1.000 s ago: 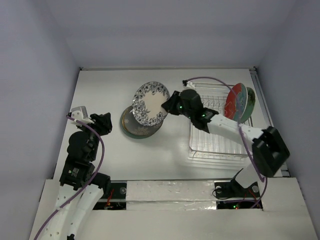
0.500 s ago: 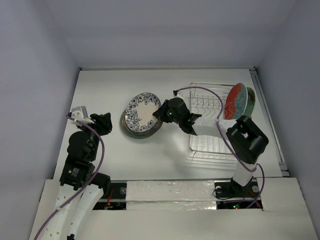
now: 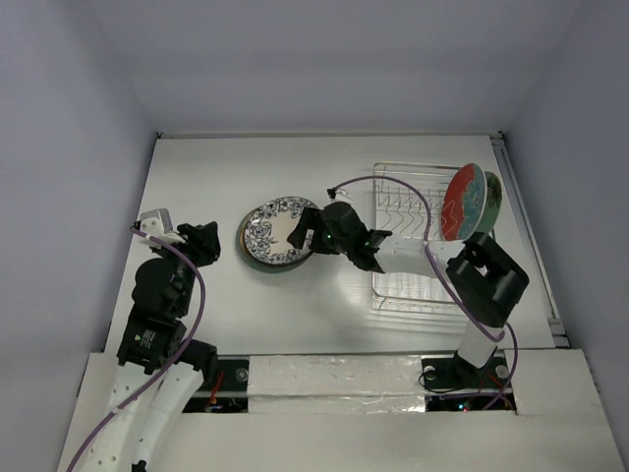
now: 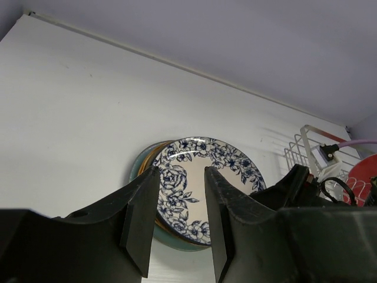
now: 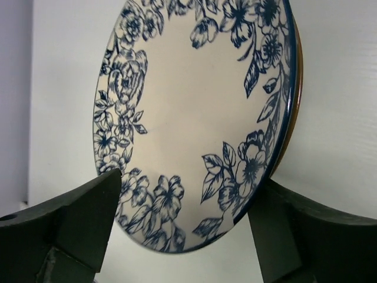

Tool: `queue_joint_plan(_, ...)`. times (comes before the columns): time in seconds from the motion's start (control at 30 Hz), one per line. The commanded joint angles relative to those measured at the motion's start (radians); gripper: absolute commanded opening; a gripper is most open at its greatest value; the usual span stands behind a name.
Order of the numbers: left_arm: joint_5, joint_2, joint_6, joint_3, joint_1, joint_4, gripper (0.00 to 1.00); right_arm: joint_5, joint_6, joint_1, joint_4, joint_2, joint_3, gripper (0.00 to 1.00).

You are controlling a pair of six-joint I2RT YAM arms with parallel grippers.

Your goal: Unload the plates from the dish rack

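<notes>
Because unloaded plates are being stacked beside the rack (image 3: pixel 408 285), a blue-flowered plate (image 3: pixel 278 228) is seen flat atop the pile (image 3: pixel 246 250) on the tabletop (image 3: pixel 197 177). The right jaws are spread wide at its rim, apparently for release, and the left jaws are held apart, idle. A red plate (image 3: pixel 458 202) is seen upright in the rack.

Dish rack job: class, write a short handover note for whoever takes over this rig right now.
Left gripper: jaws open, empty, beside the stack.
Right gripper: jaws open at the blue floral plate, which lies on top of the stack left of the dish rack.
Left to do: the red plate and the green one behind it, upright in the rack.
</notes>
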Motion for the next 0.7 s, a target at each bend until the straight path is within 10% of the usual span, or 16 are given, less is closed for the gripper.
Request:
queue_joint_plan(0.0,0.003,-0.006,0.002,0.011,0.006,0.039,0.33,0.112,-0.133,0.031,-0.184,-0.089,0.084,0.90)
queue_joint_plan(0.2,0.003,-0.015,0.002,0.011,0.006,0.040,0.33,0.275,-0.253,0.031,-0.452,-0.176,0.118,0.90)
queue_joint_plan(0.3,0.003,-0.018,0.002,0.013,0.006,0.040,0.33,0.353,-0.285,0.031,-0.489,-0.285,0.080,0.71)
queue_joint_plan(0.33,0.003,-0.021,0.002,0.011,0.006,0.039,0.33,0.408,-0.286,0.021,-0.505,-0.320,0.068,0.36)
queue_joint_plan(0.4,0.003,-0.023,0.004,0.013,0.006,0.039,0.33,0.483,-0.286,-0.036,-0.572,-0.397,0.064,0.00)
queue_joint_plan(0.67,0.003,-0.035,0.002,0.010,0.006,0.040,0.22,0.655,-0.349,-0.428,-0.669,-0.756,-0.014,0.01)
